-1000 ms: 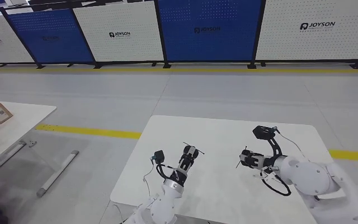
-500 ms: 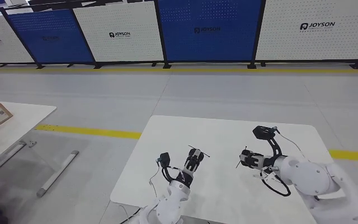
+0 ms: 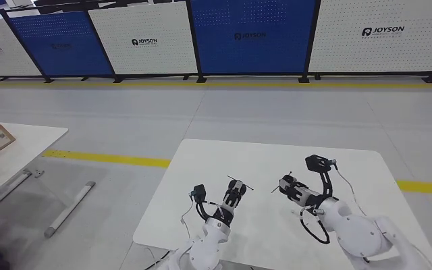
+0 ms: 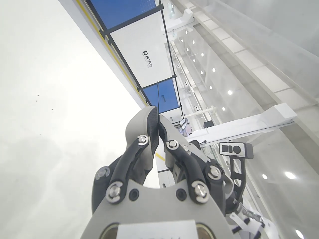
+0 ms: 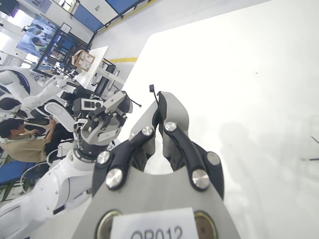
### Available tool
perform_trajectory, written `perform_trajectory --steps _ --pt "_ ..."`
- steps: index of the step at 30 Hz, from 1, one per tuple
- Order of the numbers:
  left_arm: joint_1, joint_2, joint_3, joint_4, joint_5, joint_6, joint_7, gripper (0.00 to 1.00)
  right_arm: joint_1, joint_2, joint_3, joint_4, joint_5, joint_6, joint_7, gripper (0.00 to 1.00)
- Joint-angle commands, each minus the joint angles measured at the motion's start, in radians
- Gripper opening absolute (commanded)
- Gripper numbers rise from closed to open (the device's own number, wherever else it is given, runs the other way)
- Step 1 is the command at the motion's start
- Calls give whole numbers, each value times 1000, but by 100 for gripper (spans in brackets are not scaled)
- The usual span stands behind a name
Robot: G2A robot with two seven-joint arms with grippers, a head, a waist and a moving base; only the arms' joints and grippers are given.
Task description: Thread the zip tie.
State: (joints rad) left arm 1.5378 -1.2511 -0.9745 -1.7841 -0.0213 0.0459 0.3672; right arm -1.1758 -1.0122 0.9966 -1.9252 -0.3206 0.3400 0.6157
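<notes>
My left gripper (image 3: 234, 192) hovers over the near left part of the white table (image 3: 270, 155), shut on a thin black zip tie (image 3: 241, 182). In the left wrist view its tail (image 4: 157, 93) sticks straight out past the shut fingertips (image 4: 153, 115). A short way to the right, my right gripper (image 3: 286, 185) is shut on another black zip tie (image 3: 275, 190). That tie's square head (image 5: 151, 88) pokes out beyond the right gripper (image 5: 159, 101). From the right wrist view, the left gripper (image 5: 117, 105) sits close by, facing it, and the two ties are apart.
Two loose black strips (image 5: 309, 159) lie on the table by the right arm. The table's rounded far corner and left edge (image 3: 177, 152) are near. A second white table (image 3: 27, 138) stands far left. Blue and white pegboard partitions (image 3: 250, 37) line the back.
The left gripper shifted a little right and nearer, then held still. The right gripper has moved left toward it, narrowing the gap between the two ties.
</notes>
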Motion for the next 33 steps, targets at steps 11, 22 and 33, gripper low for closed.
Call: perform_trajectory --steps 11,22,33 --pt "0 0 0 0 0 0 0 0 12 -6 -14 11 -4 0 31 0" --pt "0 0 0 0 0 0 0 0 -18 -27 -27 28 -3 0 -109 0" --pt "0 0 0 0 0 0 0 0 -17 -31 -35 29 0 0 -109 0"
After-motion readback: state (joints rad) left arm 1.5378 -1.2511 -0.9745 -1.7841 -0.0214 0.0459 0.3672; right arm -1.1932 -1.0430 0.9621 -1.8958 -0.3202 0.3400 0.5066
